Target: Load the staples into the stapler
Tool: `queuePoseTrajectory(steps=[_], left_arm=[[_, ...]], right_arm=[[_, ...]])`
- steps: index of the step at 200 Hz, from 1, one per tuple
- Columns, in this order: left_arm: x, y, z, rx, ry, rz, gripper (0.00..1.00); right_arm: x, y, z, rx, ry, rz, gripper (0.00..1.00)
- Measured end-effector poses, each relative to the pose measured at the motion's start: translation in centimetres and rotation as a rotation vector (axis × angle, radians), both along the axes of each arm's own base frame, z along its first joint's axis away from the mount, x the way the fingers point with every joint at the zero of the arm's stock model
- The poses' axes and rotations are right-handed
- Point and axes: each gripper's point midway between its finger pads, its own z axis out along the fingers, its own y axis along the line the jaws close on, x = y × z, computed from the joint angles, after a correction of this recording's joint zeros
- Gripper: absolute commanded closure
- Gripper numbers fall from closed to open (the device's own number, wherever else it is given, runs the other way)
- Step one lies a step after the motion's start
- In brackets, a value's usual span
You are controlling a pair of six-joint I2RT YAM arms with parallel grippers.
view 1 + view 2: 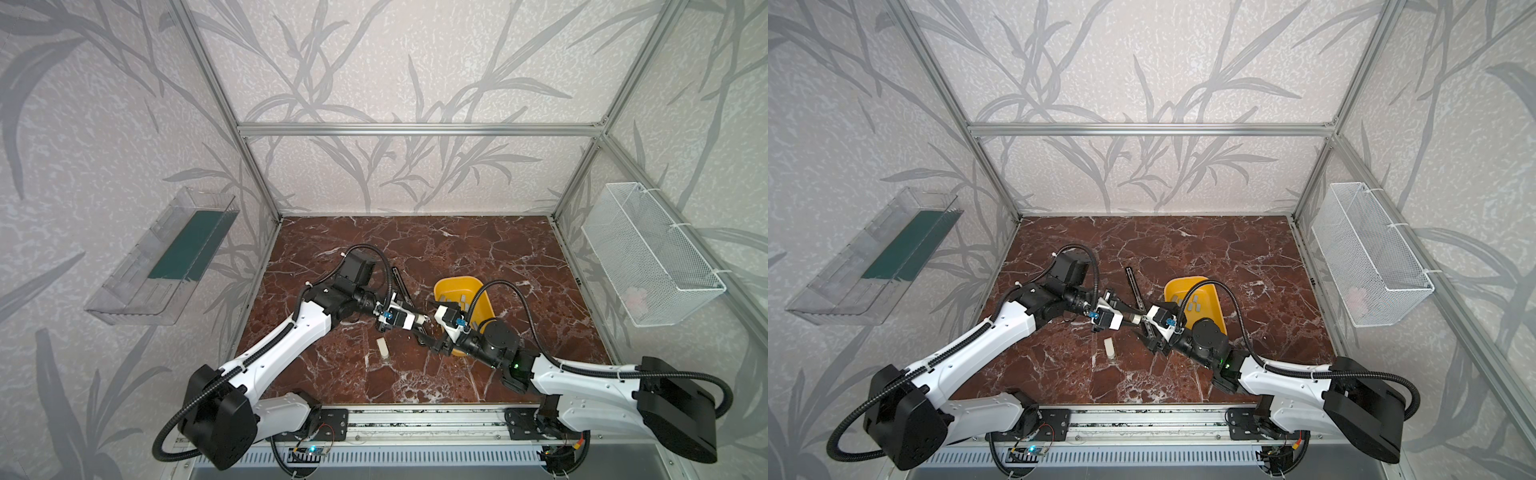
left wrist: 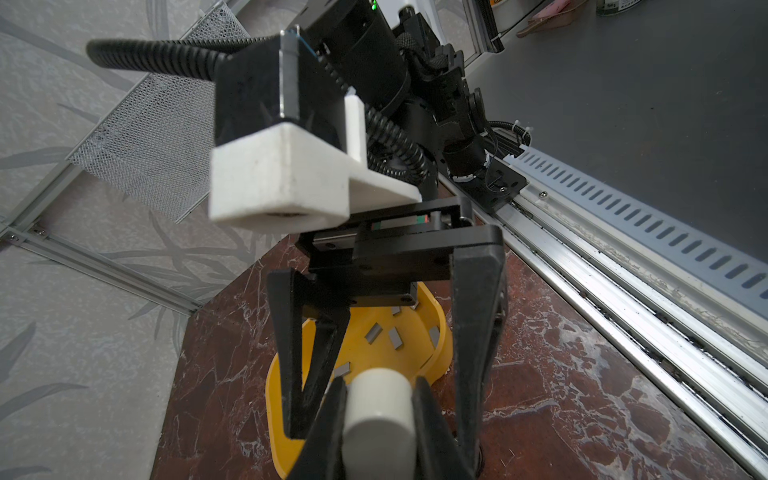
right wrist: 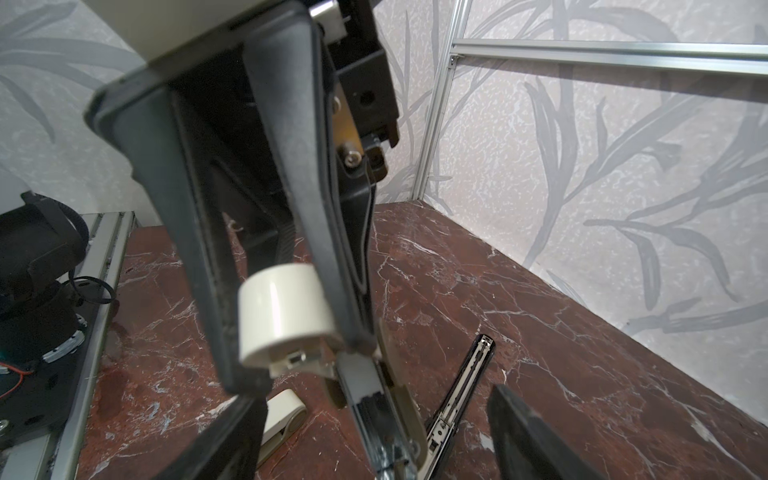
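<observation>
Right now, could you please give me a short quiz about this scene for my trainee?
1. True or false: the left gripper is shut on a cream plastic mini stapler.
2. Where do the small grey metal staple strips lie? A) white wire basket B) yellow plastic tray C) red marble tabletop
3. Fill in: the right gripper is ___.
Key: 1 true; 2 B; 3 open.

2 top views overlook the whole marble table [image 1: 457, 249]; 2 close wrist views face each other.
</observation>
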Motion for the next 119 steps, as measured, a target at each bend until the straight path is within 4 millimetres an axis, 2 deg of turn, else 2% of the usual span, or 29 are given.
queuePoseTrajectory(steps=[60,82,119], left_arm=[[-0.5,-0.2,-0.1,0.001,0.011,-0.019,1.00],[-0.8,-0.4,0.0,-0.001,0.013,-0.029,1.00],[-1.0,-0.4,-0.4,0.011,0.028,-0.034,1.00]], right_arm=[[0.1,0.2,-0.6,-0.020,0.004,0.004,0.13],[0.0,0.4,-0.7,-0.030,-0.001,0.013,0.17],[0.0,0.4,-0.7,-0.037,-0.008,0.015,0.17]])
